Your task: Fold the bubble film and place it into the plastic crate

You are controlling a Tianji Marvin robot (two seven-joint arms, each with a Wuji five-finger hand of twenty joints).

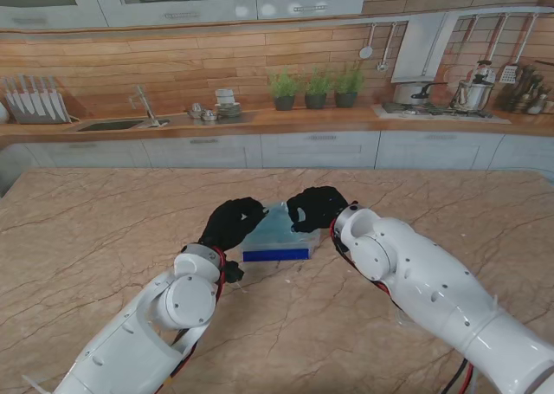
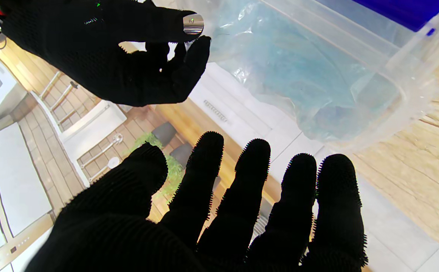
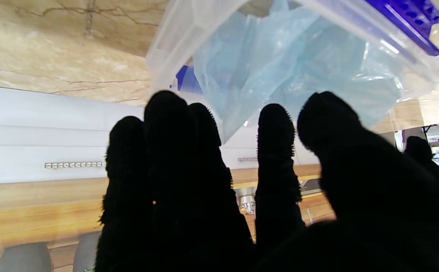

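Note:
A clear plastic crate (image 1: 275, 255) with a blue rim stands on the table's middle, also seen in the wrist views as the crate (image 2: 412, 75) (image 3: 166, 45). The pale blue bubble film (image 1: 275, 227) lies bunched inside it, with one corner sticking up toward my right hand (image 1: 316, 208). In the left wrist view my right hand (image 2: 109, 53) has thumb and forefinger pinched at the film (image 2: 298, 75) edge. My left hand (image 1: 232, 223) hovers at the crate's left side, with its fingers (image 2: 223, 189) spread and holding nothing. The film (image 3: 279, 64) fills most of the crate.
The marble table top (image 1: 104, 238) stretches wide around the crate. Far behind it runs a kitchen counter (image 1: 260, 121) with a sink, potted plants and a stove. Both forearms reach in from the near corners.

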